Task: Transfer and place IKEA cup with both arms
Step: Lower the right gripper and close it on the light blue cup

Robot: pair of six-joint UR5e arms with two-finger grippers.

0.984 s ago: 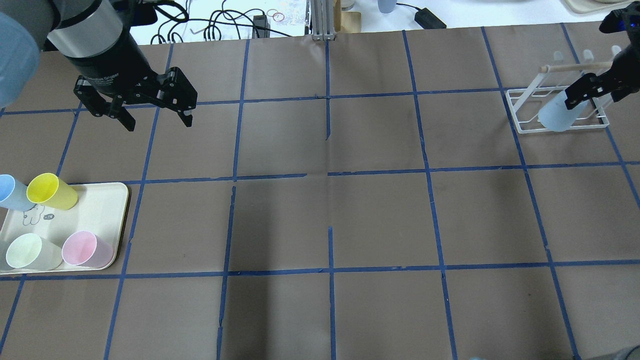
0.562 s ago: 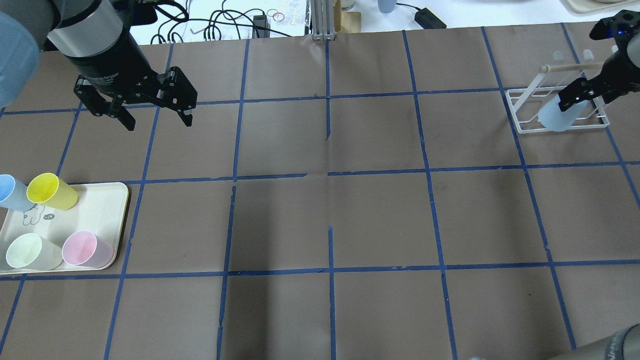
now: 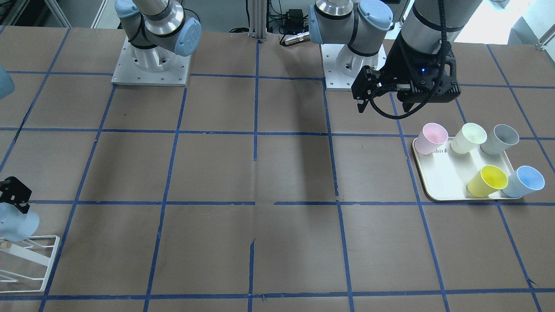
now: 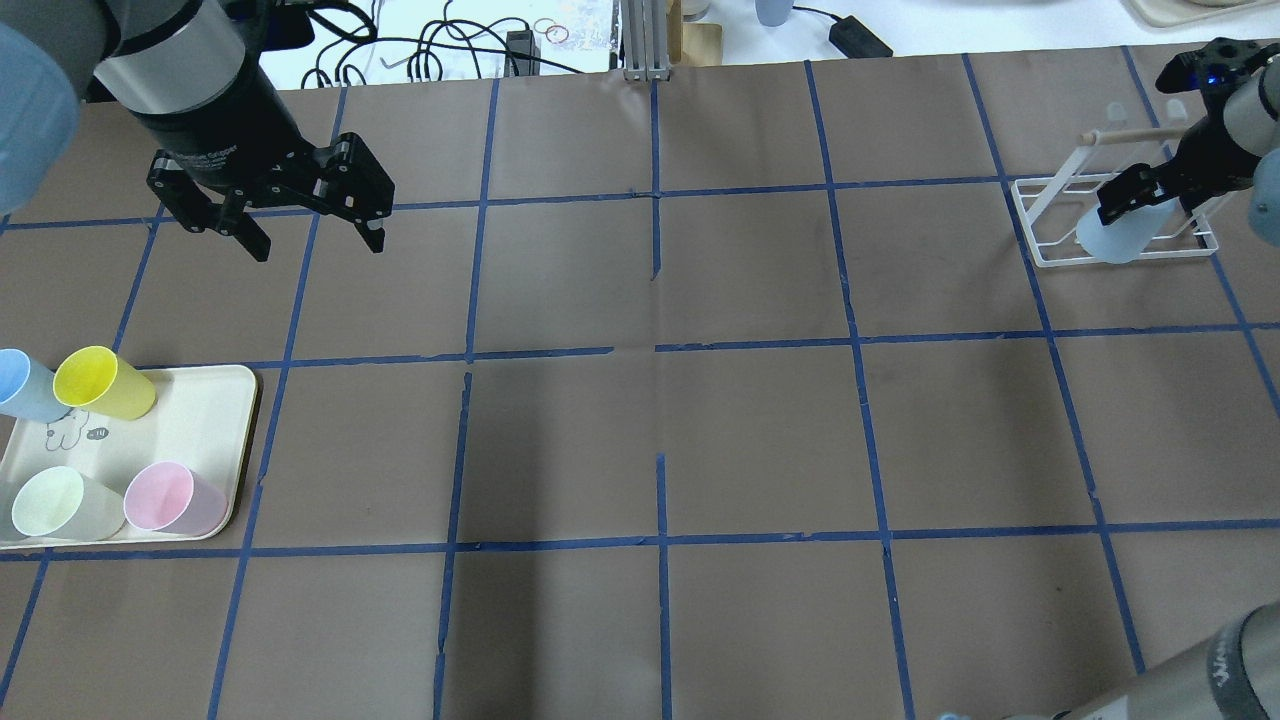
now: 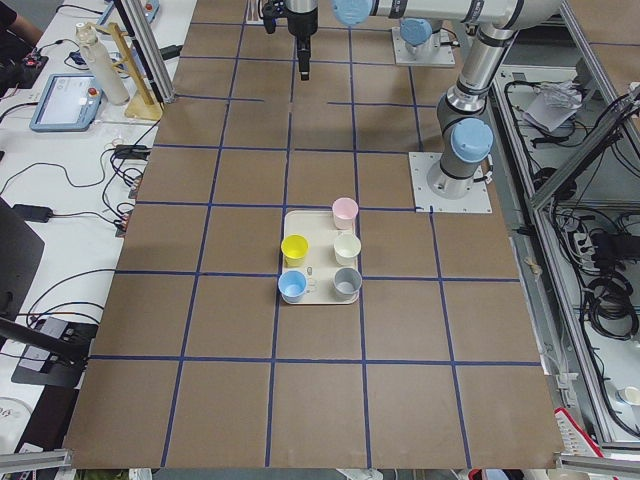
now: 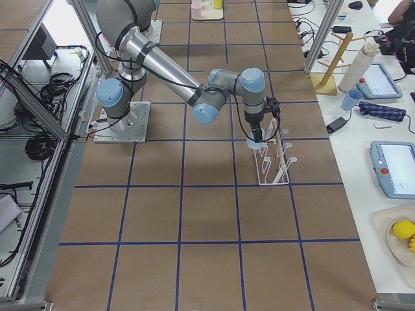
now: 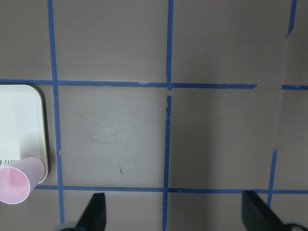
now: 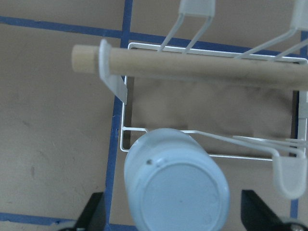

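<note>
Movement at the rack is the only change. Over the last second the right gripper (image 4: 1135, 195) has slid toward the overhead view's left, across the blue cup (image 4: 1112, 240), and its elbow has crept into the bottom right corner. The cup itself has not shifted. It sits upside down and tilted on the white wire rack (image 4: 1026, 225), its base raised. I judge that the cup is not yet grasped, so the placing is still to come and the open gripper has to come down around it without knocking it.

The left gripper (image 4: 318, 245) has not moved. It hangs spread and empty over the table (image 4: 660, 420) beyond the tray (image 4: 200, 400).

The right wrist camera settles what the overhead view leaves unclear. Both fingers stand wide apart at the lower corners, with the cup's round base between them and a gap on each side. The wooden rail (image 8: 192, 65) crosses above.

The left wrist camera likewise shows its fingers spread, with only the pink cup (image 7: 17, 185) and a tray corner in sight.

The front view, like the left view, shows all five tray cups, including the grey cup (image 3: 501, 138) and the second blue cup (image 3: 524, 180), but it cuts off most of the rack.
</note>
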